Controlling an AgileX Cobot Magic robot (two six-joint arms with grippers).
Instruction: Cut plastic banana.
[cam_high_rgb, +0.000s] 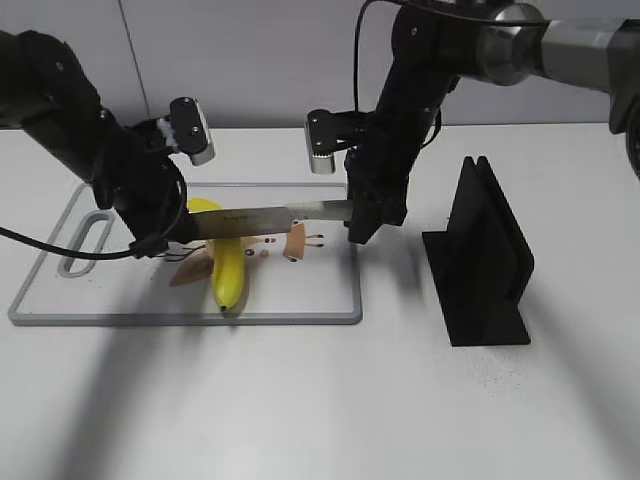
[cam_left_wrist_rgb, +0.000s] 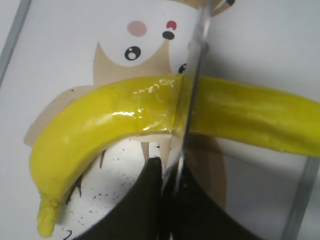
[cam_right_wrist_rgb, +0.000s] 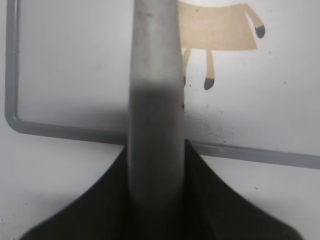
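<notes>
The yellow plastic banana (cam_high_rgb: 228, 270) lies on the white cutting board (cam_high_rgb: 320, 300) over a cartoon print. A knife (cam_high_rgb: 270, 218) lies across the banana's far half. In the left wrist view its blade (cam_left_wrist_rgb: 192, 75) stands edge-on in a seam in the middle of the banana (cam_left_wrist_rgb: 110, 120). My right gripper (cam_high_rgb: 362, 225) is shut on the knife's grey handle (cam_right_wrist_rgb: 155, 75) over the board's right edge. My left gripper (cam_high_rgb: 165, 240) is at the blade's tip end, and its black fingers (cam_left_wrist_rgb: 167, 175) are shut on the blade beside the banana.
A black knife block (cam_high_rgb: 485, 260) stands on the table to the right of the board. The board's grey rim (cam_right_wrist_rgb: 75, 131) runs just under the right gripper. The board's handle slot (cam_high_rgb: 88, 240) is at its left end.
</notes>
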